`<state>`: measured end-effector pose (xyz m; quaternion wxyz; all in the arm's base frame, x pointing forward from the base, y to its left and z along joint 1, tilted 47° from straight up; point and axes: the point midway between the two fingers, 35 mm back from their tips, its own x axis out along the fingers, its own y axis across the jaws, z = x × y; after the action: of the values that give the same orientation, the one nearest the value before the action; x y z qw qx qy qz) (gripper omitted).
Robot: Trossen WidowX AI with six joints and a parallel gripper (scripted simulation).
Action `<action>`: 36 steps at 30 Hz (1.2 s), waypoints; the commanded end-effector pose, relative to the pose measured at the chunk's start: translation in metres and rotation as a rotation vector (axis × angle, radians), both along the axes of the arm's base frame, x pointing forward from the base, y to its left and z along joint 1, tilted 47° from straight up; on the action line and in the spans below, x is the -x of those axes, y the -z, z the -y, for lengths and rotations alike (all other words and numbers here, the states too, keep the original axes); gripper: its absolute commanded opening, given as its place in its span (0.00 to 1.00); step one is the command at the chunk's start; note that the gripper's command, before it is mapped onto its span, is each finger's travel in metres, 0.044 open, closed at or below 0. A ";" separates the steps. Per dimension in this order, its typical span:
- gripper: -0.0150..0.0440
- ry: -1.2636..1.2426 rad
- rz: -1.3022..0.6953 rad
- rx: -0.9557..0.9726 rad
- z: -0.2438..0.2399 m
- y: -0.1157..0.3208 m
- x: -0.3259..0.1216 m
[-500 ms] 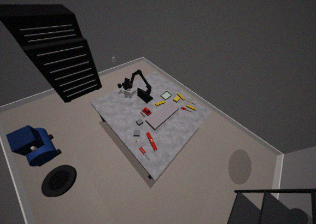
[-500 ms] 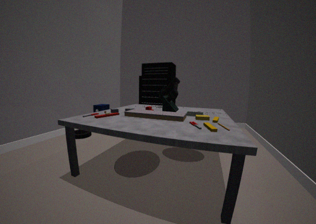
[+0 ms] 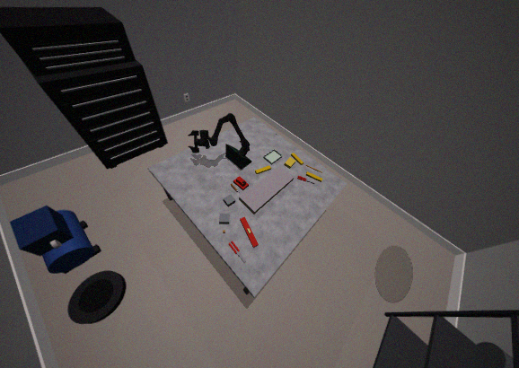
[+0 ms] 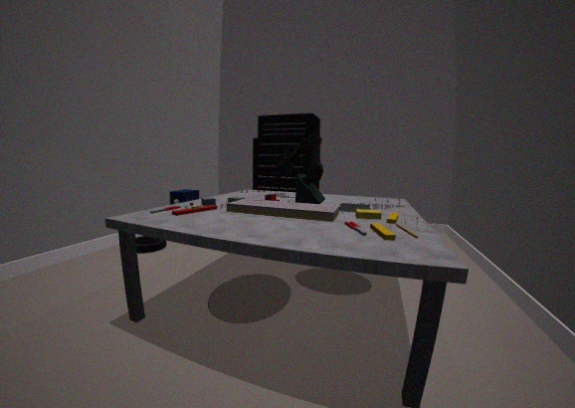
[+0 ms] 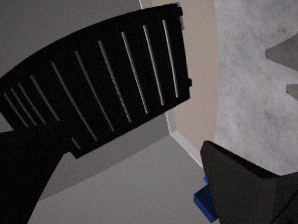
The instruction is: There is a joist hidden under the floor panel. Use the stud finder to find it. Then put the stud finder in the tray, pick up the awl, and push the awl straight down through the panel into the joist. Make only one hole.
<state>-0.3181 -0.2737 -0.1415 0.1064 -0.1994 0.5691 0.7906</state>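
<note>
My gripper (image 3: pixel 193 141) (image 5: pixel 139 138) is open and empty, raised over the table's far left part, away from all the tools. The red stud finder (image 3: pixel 241 183) (image 4: pixel 271 197) lies on the table beside the near-left end of the pale floor panel (image 3: pixel 269 189) (image 4: pixel 284 210). A small thin brown-orange tool (image 3: pixel 234 188), which looks like the awl, lies right beside the stud finder. A pale green square tray (image 3: pixel 272 157) lies beyond the panel, with nothing seen in it. The joist is hidden.
A dark green slanted block (image 3: pixel 238 156) (image 4: pixel 309 190) stands by the arm's base. Yellow blocks (image 3: pixel 263 170) (image 4: pixel 368 214), a red level (image 3: pixel 249 232) (image 4: pixel 195 210), grey blocks (image 3: pixel 229 200) and red-handled tools (image 3: pixel 233 248) lie around the panel. A black cabinet (image 3: pixel 103 91) (image 5: pixel 110 75) stands beyond the table.
</note>
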 end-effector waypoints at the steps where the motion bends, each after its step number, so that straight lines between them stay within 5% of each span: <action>1: 1.00 -0.413 0.127 -0.350 0.043 0.024 -0.059; 11: 1.00 -1.323 0.221 -0.975 0.074 0.063 -0.205; 22: 1.00 -2.410 0.120 -1.432 0.018 0.074 -0.360; 30: 1.00 -3.244 -0.067 -1.449 -0.063 0.052 -0.442; 36: 1.00 -3.856 -0.256 -1.142 -0.131 0.021 -0.482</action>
<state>0.1362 -0.1947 -0.1888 0.6773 0.3881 0.6175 -0.0963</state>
